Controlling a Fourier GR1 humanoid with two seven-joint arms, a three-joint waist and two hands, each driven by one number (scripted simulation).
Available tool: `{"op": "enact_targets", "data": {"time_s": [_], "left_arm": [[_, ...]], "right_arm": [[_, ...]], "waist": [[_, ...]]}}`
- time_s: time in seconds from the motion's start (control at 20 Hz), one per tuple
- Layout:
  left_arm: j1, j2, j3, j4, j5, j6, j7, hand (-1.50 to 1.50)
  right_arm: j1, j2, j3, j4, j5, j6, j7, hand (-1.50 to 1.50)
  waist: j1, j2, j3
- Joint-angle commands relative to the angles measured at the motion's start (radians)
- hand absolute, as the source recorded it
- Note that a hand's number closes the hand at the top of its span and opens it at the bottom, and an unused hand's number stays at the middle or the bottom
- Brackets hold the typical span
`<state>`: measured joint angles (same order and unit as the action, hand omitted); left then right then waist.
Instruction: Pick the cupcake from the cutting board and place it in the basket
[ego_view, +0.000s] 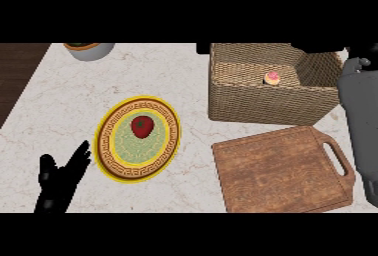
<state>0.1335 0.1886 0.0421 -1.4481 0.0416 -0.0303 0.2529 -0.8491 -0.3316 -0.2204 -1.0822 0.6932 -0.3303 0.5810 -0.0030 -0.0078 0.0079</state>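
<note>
Small pink cupcake sits inside the woven basket, beyond the bare cutting board. Left hand rests lower left, fingers straight and spread. Right forearm rises along the right edge; its hand is hidden, fingers impossible to tell

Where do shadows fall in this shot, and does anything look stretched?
Head view: the basket interior is dark behind the cupcake; the cutting board casts a thin shadow along its lower edge; the round plate looks taller than wide.
</note>
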Motion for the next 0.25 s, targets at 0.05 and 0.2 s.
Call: {"op": "enact_targets", "data": {"time_s": [0.05, 0.2], "left_arm": [[0.026, -0.002, 0.003, 0.016, -0.002, -0.008, 0.007, 0.00], [0.007, 0.012, 0.025, 0.048, 0.008, -0.023, -0.001, 0.00]], "right_arm": [[0.052, -0.073, -0.067, -0.141, -0.045, 0.042, 0.096, -1.50], [0.180, -0.140, -0.129, -0.185, -0.125, 0.098, 0.015, -1.50]], "waist": [[-0.007, 0.003, -0.008], [-0.010, 0.004, -0.008]]}}
